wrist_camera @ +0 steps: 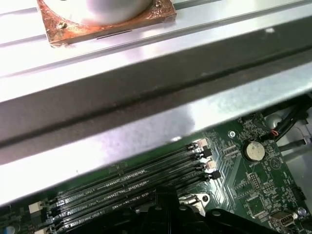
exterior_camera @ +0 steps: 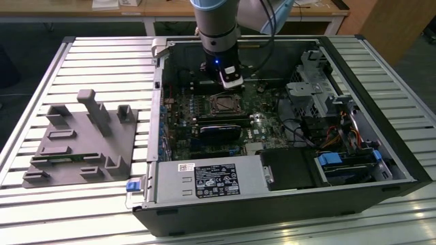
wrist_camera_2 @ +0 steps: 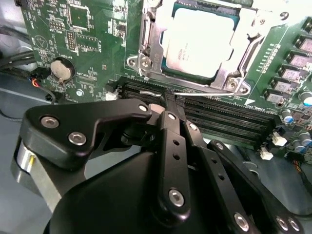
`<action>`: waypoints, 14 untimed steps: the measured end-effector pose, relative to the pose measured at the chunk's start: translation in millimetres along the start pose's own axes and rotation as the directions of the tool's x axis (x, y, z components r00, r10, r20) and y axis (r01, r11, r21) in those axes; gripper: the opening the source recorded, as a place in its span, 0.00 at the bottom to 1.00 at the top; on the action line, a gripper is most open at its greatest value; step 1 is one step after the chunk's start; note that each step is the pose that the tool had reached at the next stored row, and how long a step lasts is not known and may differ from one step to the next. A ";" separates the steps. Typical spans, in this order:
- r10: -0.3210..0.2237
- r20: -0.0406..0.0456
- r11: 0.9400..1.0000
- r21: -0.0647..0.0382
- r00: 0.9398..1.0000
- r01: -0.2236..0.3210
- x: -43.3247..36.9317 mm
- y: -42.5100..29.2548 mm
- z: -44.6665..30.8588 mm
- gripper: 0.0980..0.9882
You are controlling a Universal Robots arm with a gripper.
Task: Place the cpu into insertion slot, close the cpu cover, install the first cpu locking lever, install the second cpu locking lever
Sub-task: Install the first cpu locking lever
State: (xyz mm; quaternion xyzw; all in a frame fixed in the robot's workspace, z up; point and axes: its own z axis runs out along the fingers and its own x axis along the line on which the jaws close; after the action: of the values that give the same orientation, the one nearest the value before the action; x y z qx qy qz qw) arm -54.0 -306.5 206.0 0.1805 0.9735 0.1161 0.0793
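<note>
Slatted metal desk [exterior_camera: 81, 204] carries the open computer case [exterior_camera: 286, 204]. We see the cpu [wrist_camera_2: 202, 41] seated in the insertion slot [wrist_camera_2: 146, 44], cpu cover [wrist_camera_2: 234, 73] down over it. Gripper [wrist_camera_2: 168, 100], fingers together and empty, sits at its 12 o'clock. We judge the lever step in hand; next needs a precise hook.

The setting is a robotics laboratory or test workshop: an opened desktop computer case [exterior_camera: 286, 168] lies on its side on a worktable [exterior_camera: 54, 204] built from ribbed aluminium profile slats, with a robot arm [exterior_camera: 214, 25] reaching down into the case from above. Beside the case, on the exterior view's left, a grey moulded parts fixture [exterior_camera: 78, 140] with slots and upright posts rests on the same slatted surface. Wooden-topped benches [exterior_camera: 170, 10] with white legs stand behind the worktable on a dark floor [exterior_camera: 27, 46].
</note>
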 end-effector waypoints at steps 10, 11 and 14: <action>-0.001 0.004 1.000 0.003 1.000 0.001 0.6 -0.7 3.4 0.01; -0.002 0.004 1.000 0.004 1.000 0.002 0.6 -0.8 3.9 0.01; -0.003 0.006 1.000 0.008 1.000 0.003 0.8 -1.3 5.6 0.01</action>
State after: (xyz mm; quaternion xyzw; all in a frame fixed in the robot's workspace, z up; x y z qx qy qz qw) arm -54.1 -306.3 200.2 0.1799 0.9739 0.1115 0.0819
